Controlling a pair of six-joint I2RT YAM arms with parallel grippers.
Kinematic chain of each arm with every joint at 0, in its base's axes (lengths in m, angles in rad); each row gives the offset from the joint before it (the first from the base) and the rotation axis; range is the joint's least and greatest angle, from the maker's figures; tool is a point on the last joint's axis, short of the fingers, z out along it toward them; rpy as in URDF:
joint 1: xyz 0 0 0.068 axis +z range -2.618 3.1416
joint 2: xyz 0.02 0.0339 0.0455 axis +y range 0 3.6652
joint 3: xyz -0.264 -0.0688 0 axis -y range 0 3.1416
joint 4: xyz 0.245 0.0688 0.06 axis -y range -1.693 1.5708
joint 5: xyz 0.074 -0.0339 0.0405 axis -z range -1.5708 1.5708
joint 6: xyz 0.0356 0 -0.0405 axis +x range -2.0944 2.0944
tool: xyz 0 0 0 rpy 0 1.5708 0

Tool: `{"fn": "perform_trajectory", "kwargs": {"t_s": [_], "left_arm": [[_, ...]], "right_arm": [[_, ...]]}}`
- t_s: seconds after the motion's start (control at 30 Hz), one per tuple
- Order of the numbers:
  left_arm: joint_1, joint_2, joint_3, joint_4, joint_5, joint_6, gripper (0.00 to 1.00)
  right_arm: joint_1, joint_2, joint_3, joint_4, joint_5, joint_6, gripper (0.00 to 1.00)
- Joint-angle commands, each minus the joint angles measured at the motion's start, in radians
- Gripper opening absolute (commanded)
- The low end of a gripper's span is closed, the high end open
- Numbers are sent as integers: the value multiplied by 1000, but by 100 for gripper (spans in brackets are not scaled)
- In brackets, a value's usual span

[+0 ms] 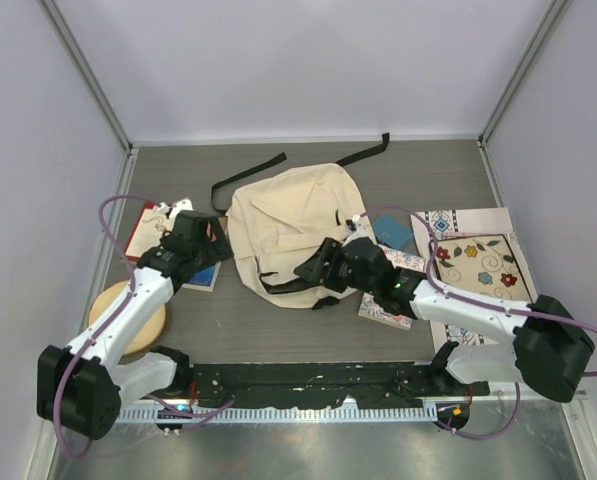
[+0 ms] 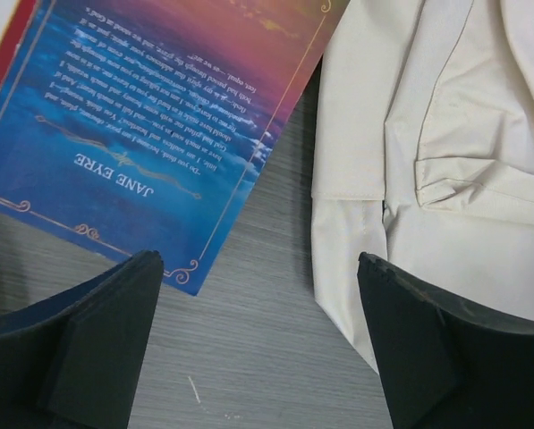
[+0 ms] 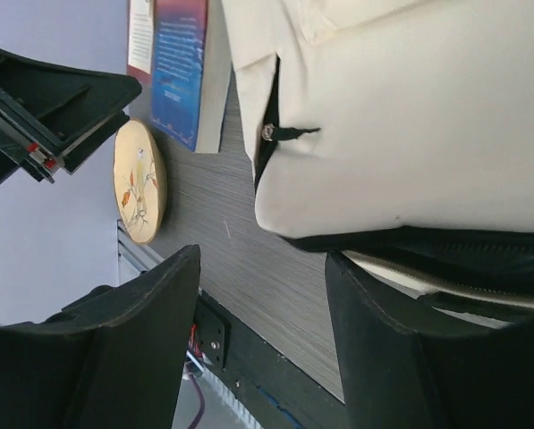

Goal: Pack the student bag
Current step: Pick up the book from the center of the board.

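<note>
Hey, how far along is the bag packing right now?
Done: nothing visibly packed; the book, the wooden disc and the flowered pad lie on the table outside the bag. In hand: nothing; the left gripper is open over the gap between book and bag, the right gripper open at the bag's near edge. Left: opening the bag and loading everything.

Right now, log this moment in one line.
left gripper open, above gap between book and student bag | right gripper open, at bag's near edge | nothing held

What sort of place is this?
Likely a robot test booth, not a classroom: plain white walls box in a grey table, with the student bag and a book as props.
</note>
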Motion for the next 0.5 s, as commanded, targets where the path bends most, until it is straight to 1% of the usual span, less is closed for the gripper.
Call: {"fn": "perform_trajectory", "kwargs": {"t_s": [0.0,0.03,0.13,0.23,0.3,0.37,0.4,0.47], "left_arm": [[13,-98,-4,-66,-63,17,98],[14,-105,-1,-76,-68,17,99],[29,-121,14,-92,-83,29,100],[66,-107,37,-103,-78,47,100],[112,-87,54,-107,-72,59,100],[157,-73,65,-106,-23,78,100],[212,-67,66,-87,7,84,100],[272,-40,80,-77,93,101,100]], "right_arm": [[0,-146,96,-172,121,-176,64],[-1,-176,104,-195,141,-190,64],[-3,-216,121,-239,171,-226,65],[-3,-235,124,-227,152,-240,65],[-3,-209,127,-189,119,-240,65],[-1,-177,138,-143,82,-237,66],[-3,-126,147,-141,48,-233,65],[-1,-74,176,-77,27,-220,66]]}}
